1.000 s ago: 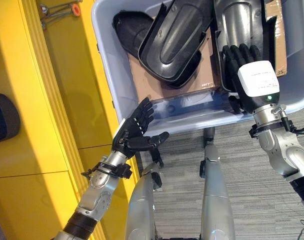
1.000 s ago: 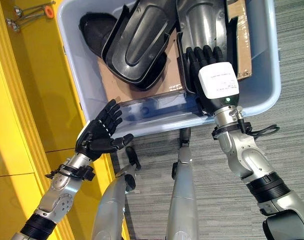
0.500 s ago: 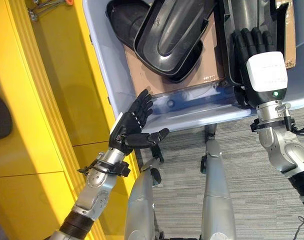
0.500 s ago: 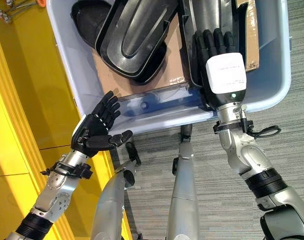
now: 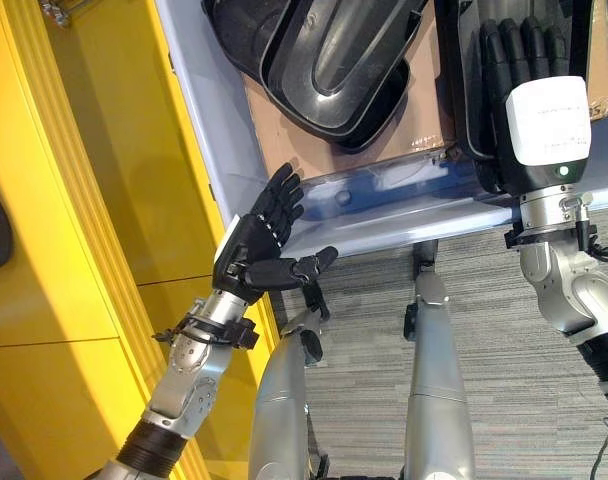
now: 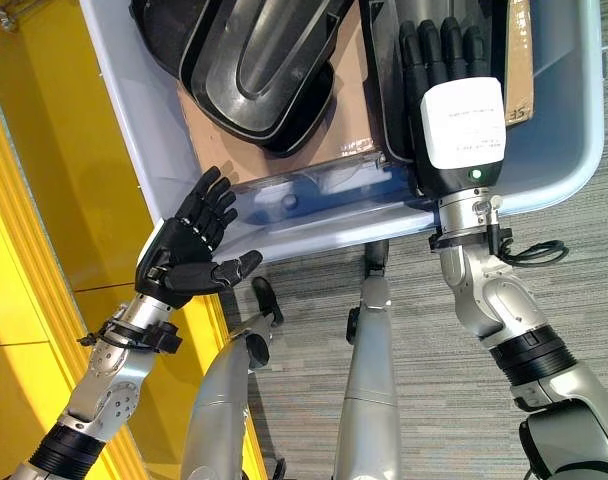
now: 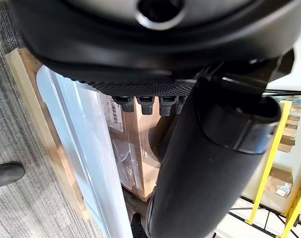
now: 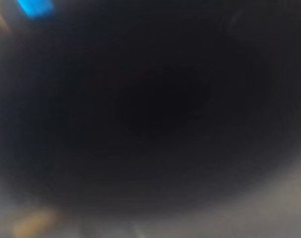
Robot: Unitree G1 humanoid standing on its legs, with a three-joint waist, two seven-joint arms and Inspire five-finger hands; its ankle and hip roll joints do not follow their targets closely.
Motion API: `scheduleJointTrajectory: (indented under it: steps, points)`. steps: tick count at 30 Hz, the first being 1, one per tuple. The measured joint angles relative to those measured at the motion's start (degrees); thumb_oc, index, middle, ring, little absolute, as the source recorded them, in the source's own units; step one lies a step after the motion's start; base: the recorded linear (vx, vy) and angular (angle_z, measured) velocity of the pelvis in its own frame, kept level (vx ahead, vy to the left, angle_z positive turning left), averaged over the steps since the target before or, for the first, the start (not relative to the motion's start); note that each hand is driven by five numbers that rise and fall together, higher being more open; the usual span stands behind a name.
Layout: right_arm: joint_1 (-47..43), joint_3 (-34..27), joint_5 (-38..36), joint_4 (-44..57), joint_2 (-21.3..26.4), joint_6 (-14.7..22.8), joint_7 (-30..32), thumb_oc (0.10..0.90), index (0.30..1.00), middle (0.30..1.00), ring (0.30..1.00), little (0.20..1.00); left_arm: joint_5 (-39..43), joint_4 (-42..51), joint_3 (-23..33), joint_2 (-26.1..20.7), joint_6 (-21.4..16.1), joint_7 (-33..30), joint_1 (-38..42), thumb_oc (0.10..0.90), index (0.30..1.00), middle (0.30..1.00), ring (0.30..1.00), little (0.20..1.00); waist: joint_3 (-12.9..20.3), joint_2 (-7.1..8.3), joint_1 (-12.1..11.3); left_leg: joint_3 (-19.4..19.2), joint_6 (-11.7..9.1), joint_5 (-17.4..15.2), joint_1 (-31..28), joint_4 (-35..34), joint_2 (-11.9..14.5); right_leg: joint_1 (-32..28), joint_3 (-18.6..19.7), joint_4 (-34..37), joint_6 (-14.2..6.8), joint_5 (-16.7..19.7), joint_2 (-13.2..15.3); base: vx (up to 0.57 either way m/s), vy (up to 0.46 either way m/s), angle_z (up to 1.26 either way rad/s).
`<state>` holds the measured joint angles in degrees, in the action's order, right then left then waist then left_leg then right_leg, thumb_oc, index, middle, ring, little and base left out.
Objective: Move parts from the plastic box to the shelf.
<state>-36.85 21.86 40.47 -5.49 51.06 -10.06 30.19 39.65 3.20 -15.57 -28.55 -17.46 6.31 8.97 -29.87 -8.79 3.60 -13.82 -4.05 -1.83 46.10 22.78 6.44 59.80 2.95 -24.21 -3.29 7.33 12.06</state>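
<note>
In the left eye view, your right hand is reaching into the plastic box. Its fingers lie straight and flat on a long dark part under it. They are not curled round it. Beside that hand, toward your left, more dark parts lie stacked on a brown cardboard sheet. Your left hand is outside the box, just by its near corner. Its fingers are spread apart and it holds nothing. The yellow shelf stands on the far side of that hand, away from the box.

In the right eye view, you see the same thing. The right hand is flat on the long part, and the left hand is wide and empty near the box wall.

In the left wrist view, the light-blue box wall shows past the straight fingers, with cardboard behind it.

The right wrist view is dark, so you cannot tell anything from it.

All the parts you can see lie in the box. So I think the moving is still to do, and the first grab is not made yet.
</note>
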Motion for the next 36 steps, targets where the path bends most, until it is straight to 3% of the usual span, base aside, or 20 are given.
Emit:
scheduleJointTrajectory:
  steps: [1,6,19,24,36]
  points:
    - [-0.38,0.06,0.05,-0.37,0.02,0.64,0.11,0.4,0.3,0.3,0.3,0.3,-0.27,0.01,-0.09,-0.01,-0.18,-0.69,0.0,0.9,1.0,1.0,1.0,1.0,0.01,-0.01,0.08,0.01,-0.03,-0.02,0.04,-0.08,-0.01,0.01,0.06,0.13,0.0,0.0,-0.04,0.0,0.0,0.0]
    - [-3.86,1.2,0.05,-2.22,0.34,3.41,3.69,0.4,0.3,0.3,0.3,0.3,-0.53,-0.03,-0.17,0.04,-0.53,-1.86,0.46,0.9,1.0,1.0,1.0,1.0,0.46,-0.7,0.88,0.15,-0.21,-0.29,0.79,0.46,0.0,0.47,0.29,-0.13,-0.1,0.06,-0.1,-0.02,-0.005,0.0]
    - [-8.0,1.98,-0.21,-8.2,1.1,10.18,13.47,0.4,0.3,0.3,0.3,0.3,-2.22,-2.11,-1.66,0.12,-1.05,-2.47,3.38,0.9,1.0,1.0,1.0,1.0,1.4,-2.12,-0.59,1.84,-0.65,0.42,1.48,-0.27,0.12,0.86,-0.42,0.46,0.31,0.86,-1.11,0.01,-0.007,-0.01]
    - [-3.98,-2.2,-0.2,-3.63,0.86,11.41,13.51,0.4,0.3,0.3,0.3,0.3,-2.21,-1.35,-1.65,0.12,-0.12,-2.48,2.54,0.9,1.0,1.0,1.0,1.0,1.4,-2.12,-0.82,2.96,-0.52,0.76,0.66,-1.45,-0.52,0.79,-0.34,0.11,0.62,0.65,-1.2,0.0,0.0,0.0]
    - [3.83,-2.4,-0.47,-3.11,-0.77,12.23,11.56,0.4,0.3,0.3,0.3,0.3,-2.02,-0.94,-2.5,0.07,1.29,-1.9,-1.93,0.9,1.0,1.0,1.0,1.0,1.35,-2.04,-0.68,2.78,-0.74,0.79,-7.54,-4.99,-0.82,-5.25,-0.49,-0.73,0.7,-1.29,-1.24,0.0,0.0,0.0]
